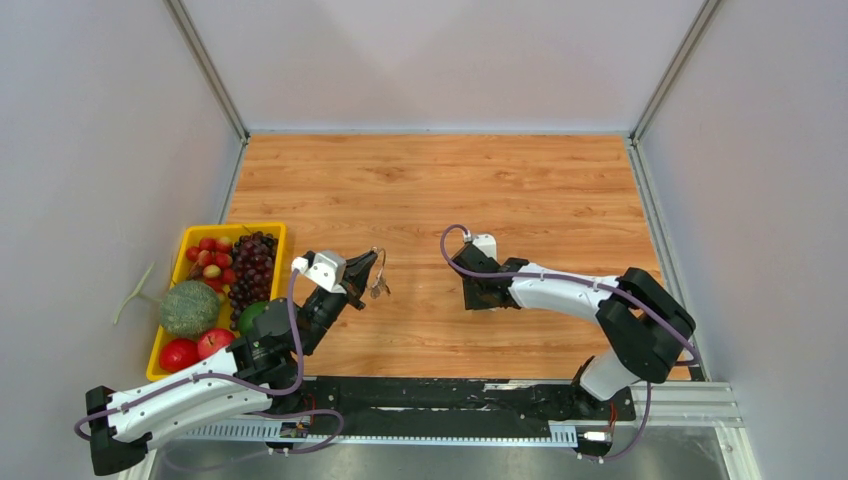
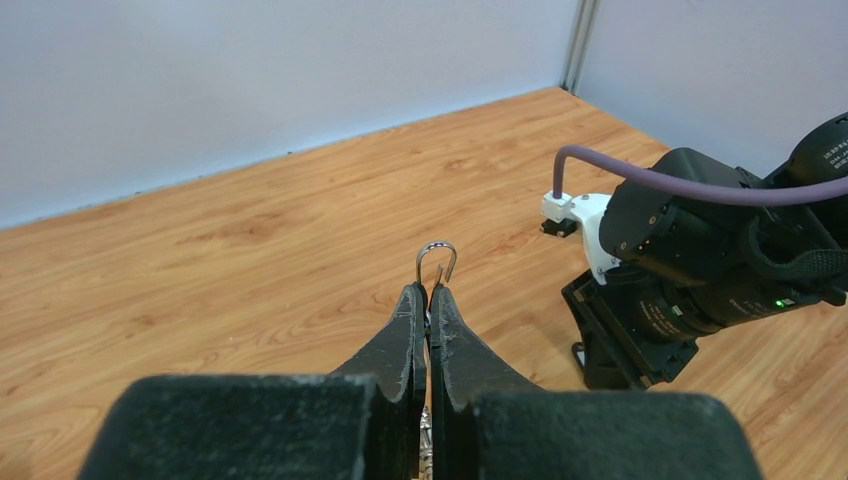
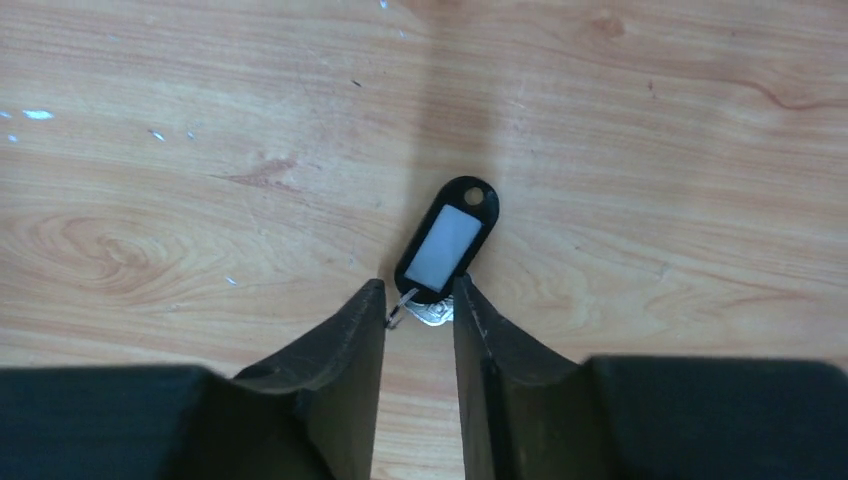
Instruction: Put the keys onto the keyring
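While the left gripper sits pinched shut on the keyring, the right gripper hangs open right over the black-headed key lying flat on the table, near end between its jaws, long axis pointing away, so right arm's closer.

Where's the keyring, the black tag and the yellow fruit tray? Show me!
keyring (image 2: 437,244): left wrist view, the top of its wire loop.
black tag (image 3: 447,240): right wrist view, its white label.
yellow fruit tray (image 1: 225,227): top external view, its far rim.
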{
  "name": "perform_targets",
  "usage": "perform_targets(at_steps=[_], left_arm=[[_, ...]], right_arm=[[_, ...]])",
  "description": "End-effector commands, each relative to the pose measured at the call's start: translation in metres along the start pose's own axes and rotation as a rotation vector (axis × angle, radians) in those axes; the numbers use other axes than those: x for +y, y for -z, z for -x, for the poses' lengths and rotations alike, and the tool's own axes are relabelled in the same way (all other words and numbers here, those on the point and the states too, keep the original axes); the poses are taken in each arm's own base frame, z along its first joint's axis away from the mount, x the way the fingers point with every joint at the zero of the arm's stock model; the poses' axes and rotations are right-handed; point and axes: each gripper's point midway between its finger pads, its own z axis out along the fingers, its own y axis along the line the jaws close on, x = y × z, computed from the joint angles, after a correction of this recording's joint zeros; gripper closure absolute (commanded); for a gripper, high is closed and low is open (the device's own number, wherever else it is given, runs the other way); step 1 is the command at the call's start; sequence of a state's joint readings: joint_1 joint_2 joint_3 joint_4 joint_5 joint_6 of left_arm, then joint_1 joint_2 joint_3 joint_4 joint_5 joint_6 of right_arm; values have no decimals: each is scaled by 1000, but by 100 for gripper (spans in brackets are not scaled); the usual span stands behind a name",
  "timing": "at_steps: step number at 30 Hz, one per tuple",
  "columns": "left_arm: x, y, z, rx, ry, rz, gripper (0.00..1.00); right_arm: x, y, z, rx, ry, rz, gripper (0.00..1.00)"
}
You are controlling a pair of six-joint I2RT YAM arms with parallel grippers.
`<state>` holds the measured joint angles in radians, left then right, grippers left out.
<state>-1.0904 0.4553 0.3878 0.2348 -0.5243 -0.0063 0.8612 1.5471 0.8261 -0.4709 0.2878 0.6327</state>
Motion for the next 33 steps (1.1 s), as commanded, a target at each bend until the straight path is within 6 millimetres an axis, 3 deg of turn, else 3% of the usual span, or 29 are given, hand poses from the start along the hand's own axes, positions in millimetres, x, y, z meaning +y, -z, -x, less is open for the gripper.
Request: perform_targets(at_steps=[1,4,7,14,22,33], left_arm=[[-2,-1,11,-37,33,-8,100],[-2,-1,10,-36,31,-7,100],[-3,-2,9,-30,28,-9,100],[-3,-3,8,-28,28,-7,100],[-3,-2,9,-31,29,-8,100],[-2,-1,11,-37,35,-8,100]], right_arm=[[12,-6,5,-6,-8,45,74],[16,-4,5,-9,-2,68,84],[17,0,8,-21,2,82,86],[19,10,11,-38,-7,109,69],[26,23,13,-58,-39,154,67],[24,28,1,-32,-101,154,66]])
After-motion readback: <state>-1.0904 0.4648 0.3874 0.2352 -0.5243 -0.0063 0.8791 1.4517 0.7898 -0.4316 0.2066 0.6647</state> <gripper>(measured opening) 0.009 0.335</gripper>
